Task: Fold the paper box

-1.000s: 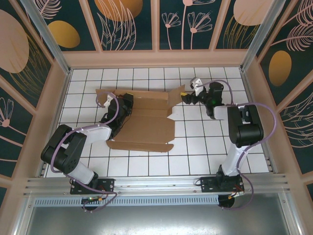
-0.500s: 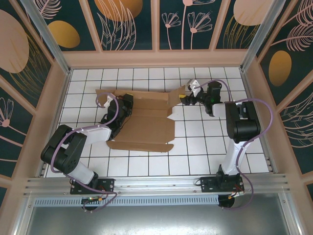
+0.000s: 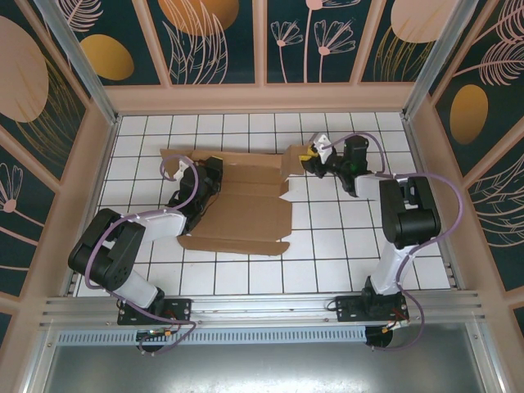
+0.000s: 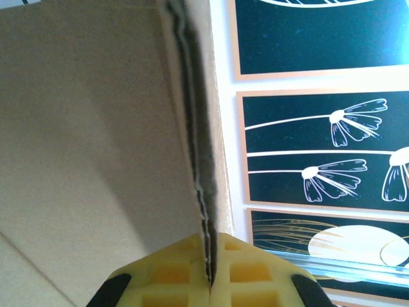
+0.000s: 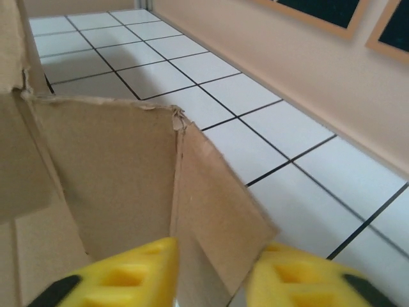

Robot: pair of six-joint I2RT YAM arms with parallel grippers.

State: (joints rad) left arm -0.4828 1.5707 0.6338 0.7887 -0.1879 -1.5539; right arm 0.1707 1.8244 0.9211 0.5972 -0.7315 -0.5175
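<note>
Paper box [image 3: 237,205], a partly folded brown cardboard sheet, lies with its back wall raised on the white tiled table [image 3: 344,246] between two robot arms.
The left arm bends low and reaches across the sheet's left side, and the left gripper [image 4: 209,281] has its yellow pads pinched on a cardboard edge. The right arm stands tall with its forearm stretched left, and the right gripper [image 5: 211,275] straddles a raised flap [image 5: 217,192] at the far right corner. Whether those fingers press the flap is unclear. From above, the left fingertips are lost under the black wrist.

The left gripper [image 4: 209,283] is cut off below, the paper box [image 4: 96,160] seemingly blurred.
</note>
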